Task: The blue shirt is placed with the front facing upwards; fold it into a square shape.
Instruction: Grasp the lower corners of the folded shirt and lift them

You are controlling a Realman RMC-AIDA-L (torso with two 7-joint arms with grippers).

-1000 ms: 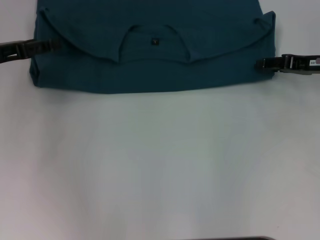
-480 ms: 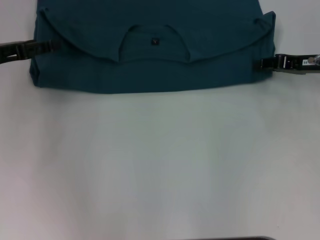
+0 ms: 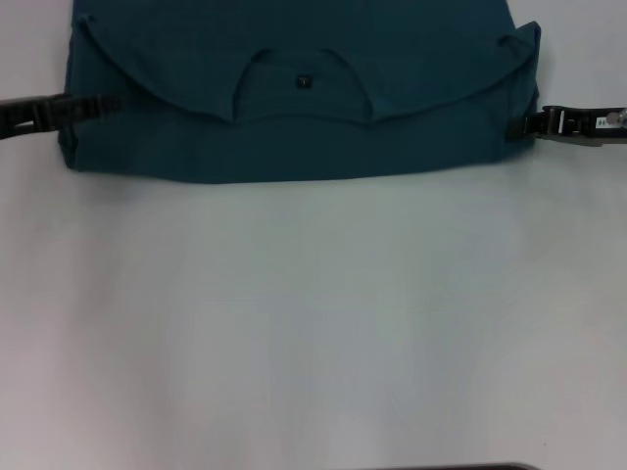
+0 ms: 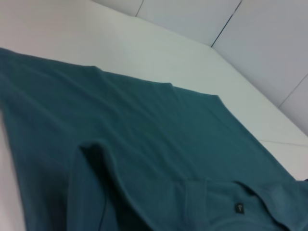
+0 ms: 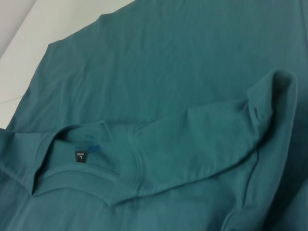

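The blue shirt (image 3: pixel 294 137) lies folded as a wide teal band at the far edge of the table. Its top part is turned down toward me, so the collar and the small dark neck label (image 3: pixel 304 80) show. No chest lettering shows. My left gripper (image 3: pixel 110 100) reaches in from the left and its tip lies over the shirt's left edge. My right gripper (image 3: pixel 517 125) is at the shirt's right edge. The left wrist view shows the teal cloth (image 4: pixel 144 144) and label (image 4: pixel 239 208). The right wrist view shows the collar fold (image 5: pixel 168 72) and label (image 5: pixel 82 156).
The white table (image 3: pixel 313 323) stretches from the shirt's near edge to me. A dark strip (image 3: pixel 451 467) shows at the very front edge. Pale wall panels (image 4: pixel 269 38) stand behind the table in the left wrist view.
My right gripper has been closing at the shirt's right edge. My left gripper has dropped slightly toward me. The shirt has not moved.
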